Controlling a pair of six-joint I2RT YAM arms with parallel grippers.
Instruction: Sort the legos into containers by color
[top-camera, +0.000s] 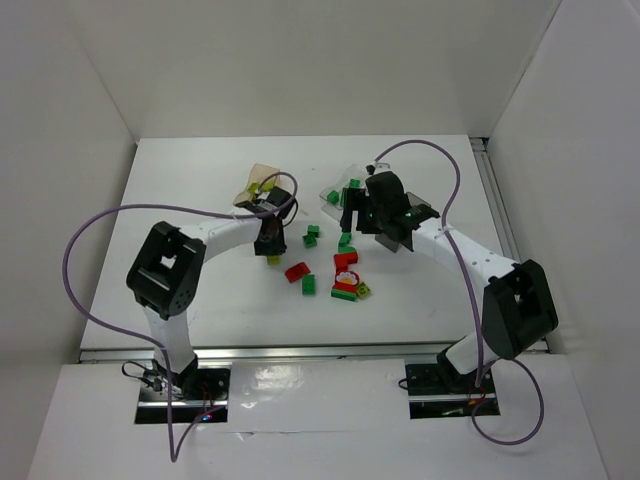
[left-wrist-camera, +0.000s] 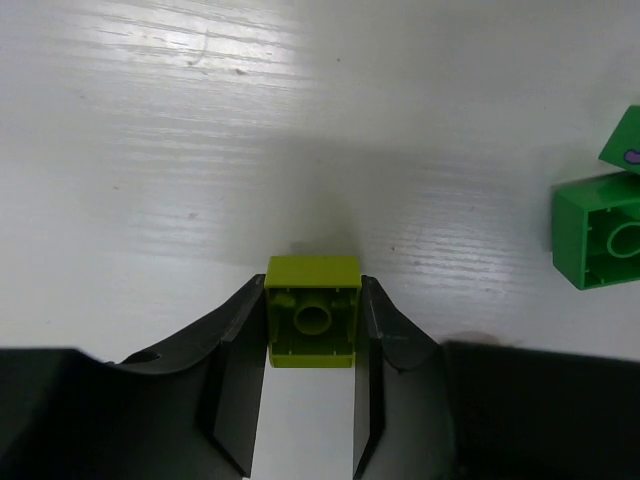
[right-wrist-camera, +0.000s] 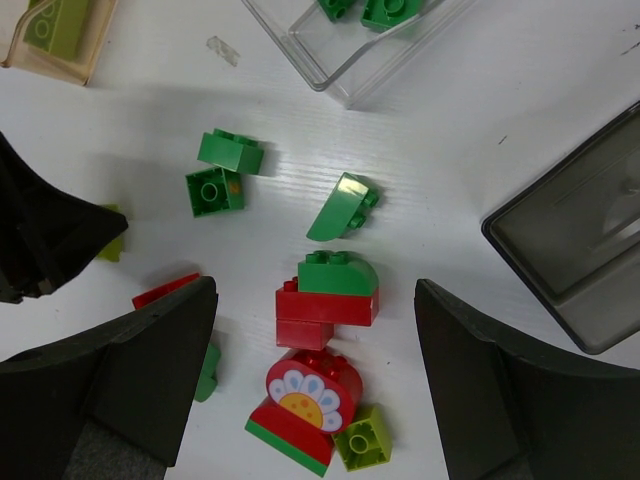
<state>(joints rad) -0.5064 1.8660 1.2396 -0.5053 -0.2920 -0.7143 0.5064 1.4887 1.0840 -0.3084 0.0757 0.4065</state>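
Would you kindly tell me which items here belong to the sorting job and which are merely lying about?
Job: lime brick in the left tool; loose bricks, green, red and lime; amber tub, clear tub, grey tub.
Lying about: small clear scrap; purple cables.

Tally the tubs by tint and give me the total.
amber tub: 1
clear tub: 1
grey tub: 1
Total: 3
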